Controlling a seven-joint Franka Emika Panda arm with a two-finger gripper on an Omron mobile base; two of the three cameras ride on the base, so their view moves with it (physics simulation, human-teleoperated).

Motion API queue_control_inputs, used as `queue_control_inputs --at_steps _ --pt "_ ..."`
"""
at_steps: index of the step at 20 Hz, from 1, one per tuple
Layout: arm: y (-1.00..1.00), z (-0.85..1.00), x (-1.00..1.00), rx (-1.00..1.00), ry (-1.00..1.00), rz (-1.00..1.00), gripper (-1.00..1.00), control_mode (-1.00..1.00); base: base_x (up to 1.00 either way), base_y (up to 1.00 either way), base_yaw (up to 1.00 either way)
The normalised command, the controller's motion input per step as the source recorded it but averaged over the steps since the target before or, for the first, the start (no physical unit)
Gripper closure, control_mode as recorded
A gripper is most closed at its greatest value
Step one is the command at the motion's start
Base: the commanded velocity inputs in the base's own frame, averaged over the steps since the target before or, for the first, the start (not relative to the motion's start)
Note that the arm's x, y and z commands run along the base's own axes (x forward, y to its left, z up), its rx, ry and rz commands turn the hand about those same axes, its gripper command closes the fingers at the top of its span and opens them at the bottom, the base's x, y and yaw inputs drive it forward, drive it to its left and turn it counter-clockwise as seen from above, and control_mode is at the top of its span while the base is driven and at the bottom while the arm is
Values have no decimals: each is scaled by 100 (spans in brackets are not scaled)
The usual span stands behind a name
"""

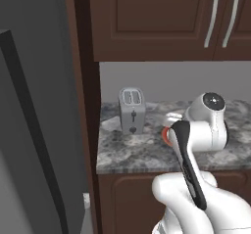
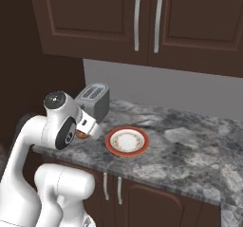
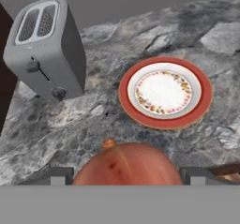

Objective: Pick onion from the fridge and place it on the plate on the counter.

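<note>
The smooth round orange-brown onion [image 3: 127, 164] is held clamped between the closed-in tips of the two-finger gripper [image 3: 126, 175] above the grey-and-white marbled counter [image 3: 93, 120], short of the orange-rimmed white plate [image 3: 164, 93], apparently for carrying across to it.

Dark brown wall cabinets [image 2: 142, 17], grey backsplash [image 2: 190, 95]

One onion [image 3: 126, 164], one plate [image 3: 164, 93], one toaster [image 3: 46, 47], one counter [image 3: 140, 40]
</note>
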Motion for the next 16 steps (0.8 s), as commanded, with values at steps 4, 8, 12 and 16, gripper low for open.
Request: queue_control_inputs --at_steps 4,8,12,16 --pt "-52 -5 10 3 0 21 100 -100 0 0 0" --pt "-39 -18 21 1 3 2 100 -100 0 0 0" --pt "-19 -26 53 0 12 0 100 -100 0 0 0" --pt "-25 -27 62 0 17 1 100 -100 0 0 0"
